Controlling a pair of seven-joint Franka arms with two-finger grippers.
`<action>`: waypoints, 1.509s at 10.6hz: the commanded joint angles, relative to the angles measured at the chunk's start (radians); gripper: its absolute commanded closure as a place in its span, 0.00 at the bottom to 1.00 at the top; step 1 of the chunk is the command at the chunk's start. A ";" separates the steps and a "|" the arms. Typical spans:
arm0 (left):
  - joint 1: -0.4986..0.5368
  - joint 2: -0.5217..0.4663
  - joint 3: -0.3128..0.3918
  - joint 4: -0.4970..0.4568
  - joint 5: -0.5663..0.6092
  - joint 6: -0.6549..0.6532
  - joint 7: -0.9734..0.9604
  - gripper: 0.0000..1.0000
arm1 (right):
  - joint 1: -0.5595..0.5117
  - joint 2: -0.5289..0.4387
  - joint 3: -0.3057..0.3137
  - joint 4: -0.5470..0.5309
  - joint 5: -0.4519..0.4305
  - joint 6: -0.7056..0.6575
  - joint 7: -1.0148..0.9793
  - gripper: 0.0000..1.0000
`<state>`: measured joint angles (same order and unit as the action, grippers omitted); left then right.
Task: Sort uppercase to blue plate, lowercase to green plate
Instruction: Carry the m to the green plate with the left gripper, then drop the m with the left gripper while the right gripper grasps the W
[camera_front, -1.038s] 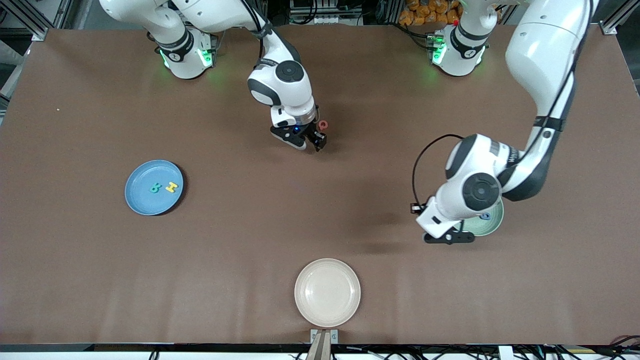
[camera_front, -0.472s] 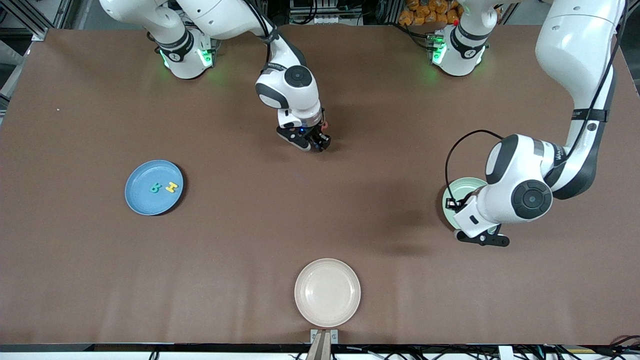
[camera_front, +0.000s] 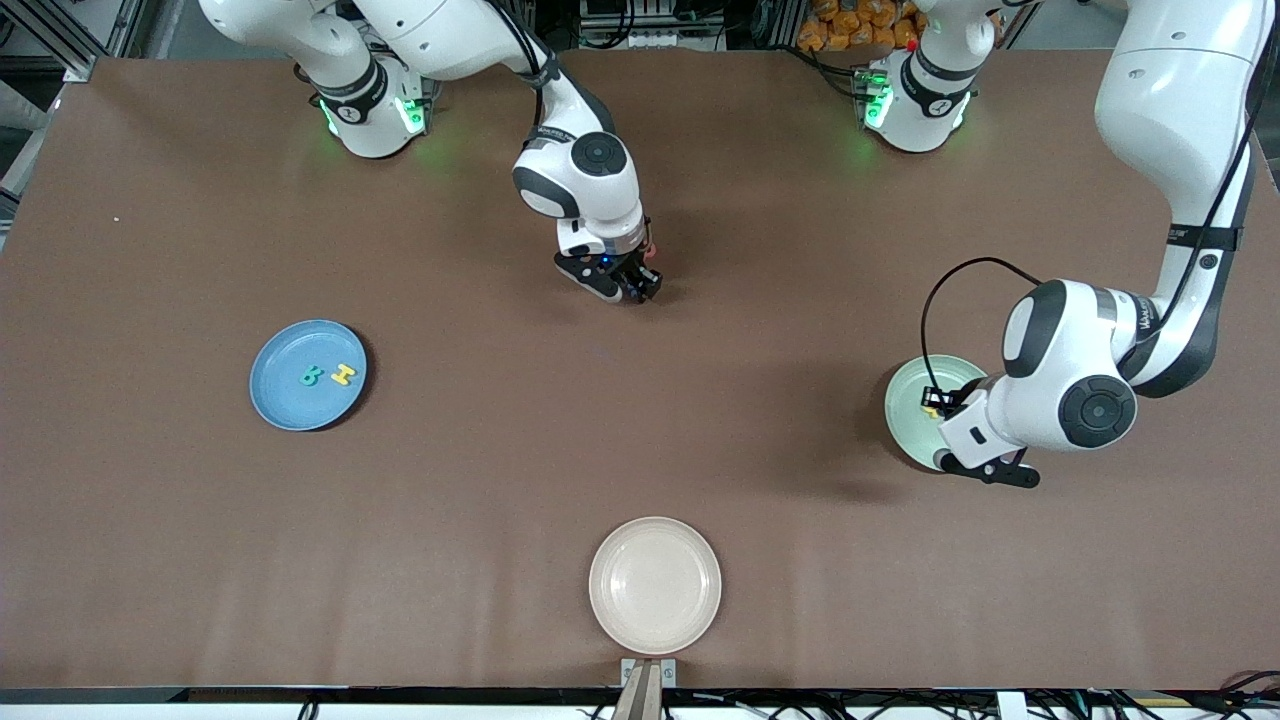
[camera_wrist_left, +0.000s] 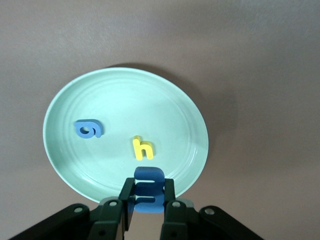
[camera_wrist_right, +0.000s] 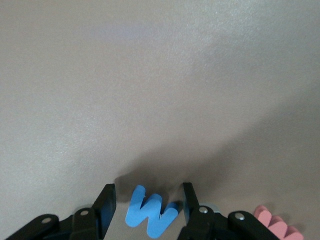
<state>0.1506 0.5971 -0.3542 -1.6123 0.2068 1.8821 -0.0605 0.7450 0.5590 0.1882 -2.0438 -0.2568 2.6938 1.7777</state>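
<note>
Left pincer (camera_wrist_left: 146, 202), clenched on a blue comb-shaped foam lowercase letter (camera_wrist_left: 148, 187), hangs over the pale mint-green plate's (camera_wrist_left: 65, 172) rim to drop it, while right pincer (camera_wrist_right: 148, 206) brackets the blue foam capital M (camera_wrist_right: 150, 216) on the table (camera_wrist_right: 150, 90), not yet clamped.

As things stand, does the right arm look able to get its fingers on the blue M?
Probably yes. The right gripper is down at the table with its open jaws on either side of the blue M, nothing else between them. The pink letter lies just beside, clear of the fingers.
</note>
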 joint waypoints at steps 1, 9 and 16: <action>-0.002 -0.037 0.012 -0.055 -0.003 0.026 0.019 1.00 | 0.007 0.022 0.017 0.043 -0.010 -0.037 0.051 0.39; -0.002 -0.026 0.014 -0.061 -0.001 0.045 0.039 1.00 | 0.005 0.036 0.028 0.054 -0.019 -0.057 0.063 0.39; -0.003 -0.011 0.014 -0.063 -0.003 0.055 0.039 1.00 | -0.001 0.036 0.028 0.056 -0.016 -0.072 0.062 0.55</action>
<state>0.1500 0.5972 -0.3484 -1.6534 0.2068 1.9224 -0.0419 0.7471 0.5725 0.2159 -2.0024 -0.2564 2.6203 1.8174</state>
